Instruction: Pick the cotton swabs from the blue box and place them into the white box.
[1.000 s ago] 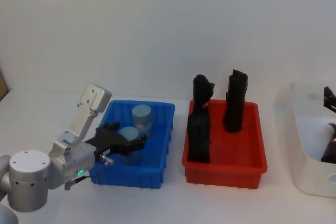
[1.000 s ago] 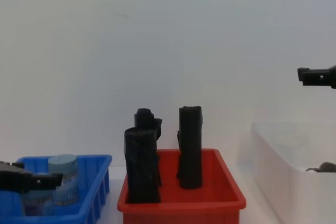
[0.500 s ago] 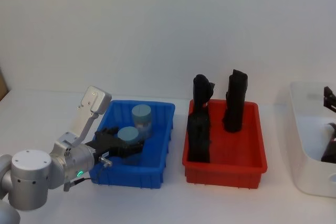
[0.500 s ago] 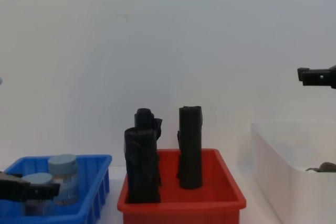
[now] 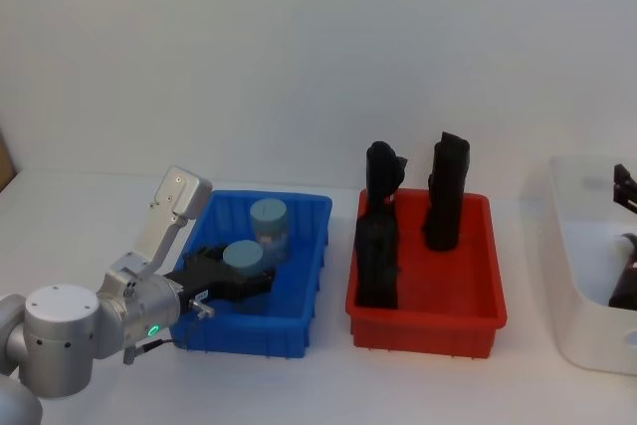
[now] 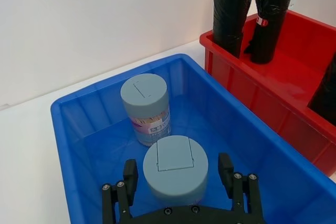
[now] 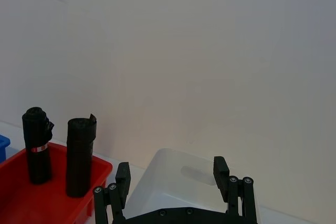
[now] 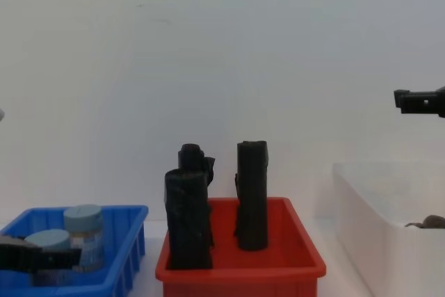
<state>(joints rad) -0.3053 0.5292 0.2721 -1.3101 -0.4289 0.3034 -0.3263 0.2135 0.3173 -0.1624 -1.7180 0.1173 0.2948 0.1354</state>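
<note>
Two jars of cotton swabs stand upright in the blue box [image 5: 254, 333], which sits at about 8 o'clock on the table in the head view. The left gripper [image 6: 178, 170] has sunk lower over the past second. Its black fingers were level with the lid of the nearer jar [image 5: 242, 258]; they now straddle its body, and the grey-blue lid shows above them. In the left wrist view a thin gap shows on each side of the jar, so the jaws are spread and nothing is gripped yet. The second jar [image 5: 269, 221] stands just beside the first, at about 1 o'clock from it and clear of the fingers. This drop looks like the end of the approach; closing on the jar and lifting it out seem to be next. A red bin [image 5: 428, 320] of tall black rolls [image 5: 445, 191] lies at 3 o'clock from the blue box. Beyond it, at the table's 3 o'clock edge, is the white box [image 5: 577, 286]. The right gripper [image 8: 417, 101] hangs above the white box, unmoved, its jaws spread and empty.
</note>
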